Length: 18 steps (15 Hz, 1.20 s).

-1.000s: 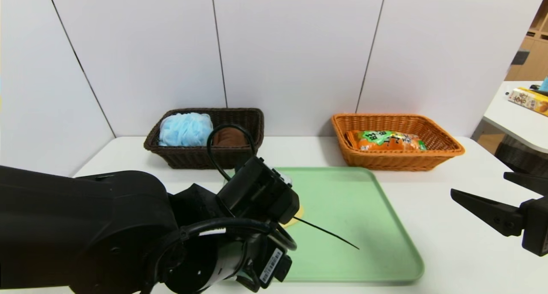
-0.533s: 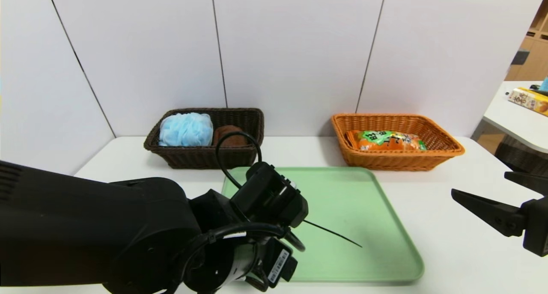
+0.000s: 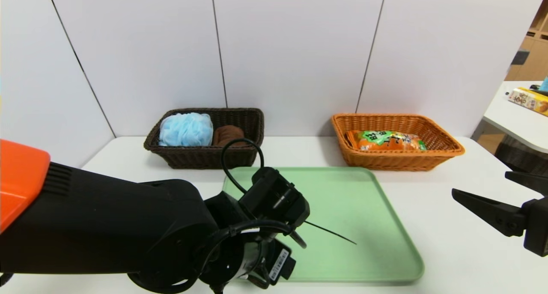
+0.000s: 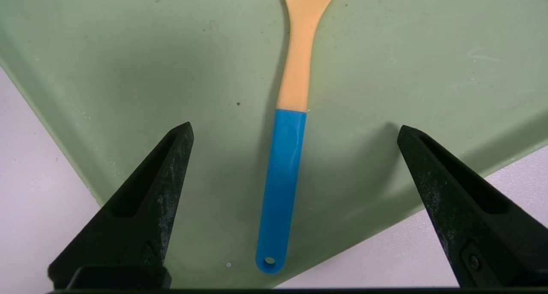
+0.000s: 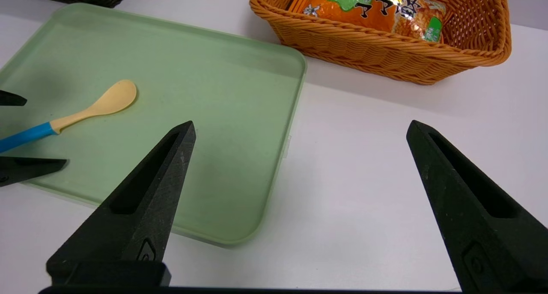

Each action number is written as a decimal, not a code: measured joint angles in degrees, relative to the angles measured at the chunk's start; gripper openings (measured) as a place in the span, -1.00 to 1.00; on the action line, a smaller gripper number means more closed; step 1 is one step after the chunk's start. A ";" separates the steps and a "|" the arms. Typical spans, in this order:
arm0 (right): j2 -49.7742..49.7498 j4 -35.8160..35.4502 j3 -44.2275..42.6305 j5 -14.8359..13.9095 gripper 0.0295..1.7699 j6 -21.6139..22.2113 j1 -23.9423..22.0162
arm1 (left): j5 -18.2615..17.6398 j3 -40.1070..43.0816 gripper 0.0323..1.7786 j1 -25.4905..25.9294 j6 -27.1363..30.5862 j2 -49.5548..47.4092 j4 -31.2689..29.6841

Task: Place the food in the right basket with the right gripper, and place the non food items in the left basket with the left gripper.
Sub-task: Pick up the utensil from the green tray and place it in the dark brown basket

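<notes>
White table carries a green tray at centre. Left arm, the bulkiest item in the head view, lies across the tray's 9 o'clock side.

Left basket, dark brown, stands on the table at 11 o'clock from the tray. It contains the blue bath pouf with the rolled brown towel just beside it at 3 o'clock.

Right basket, orange-tan, stands at 1 o'clock from the tray; the orange snack bag lies inside.

Right gripper hangs over the table at 3 o'clock from the tray, fingers spread wide, nothing between them.

Left gripper hangs over the tray's near left corner, fingers spread wide on either side of the spoon's blue handle, not touching it.

Spoon lies flat on the tray, bowl pointing away from the left gripper.
</notes>
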 joint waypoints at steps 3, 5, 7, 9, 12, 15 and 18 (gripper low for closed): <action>-0.05 0.00 -0.24 -0.02 0.92 -0.39 0.01 | -0.18 0.22 0.90 0.43 -1.18 0.46 -0.10; -0.05 0.01 -0.41 -0.02 0.92 -0.55 0.00 | -0.33 0.50 0.90 0.48 -1.38 0.80 -0.27; -0.02 0.00 -0.56 -0.02 0.92 -0.56 0.00 | -0.51 0.77 0.90 0.48 -2.01 1.10 -0.33; -0.02 0.00 -0.61 -0.02 0.92 -0.56 0.00 | -0.62 0.96 0.68 0.43 -2.06 1.16 -0.29; -0.02 0.01 -0.63 0.00 0.92 -0.55 0.00 | -0.11 0.96 0.23 0.43 -1.97 0.88 0.01; 0.00 0.00 -0.63 0.06 0.92 -0.55 0.04 | 0.04 0.94 -0.12 0.37 -1.60 0.16 0.37; 0.02 0.00 -0.63 0.15 0.92 -0.55 0.22 | 0.63 0.66 -0.98 0.37 -1.62 -0.48 0.06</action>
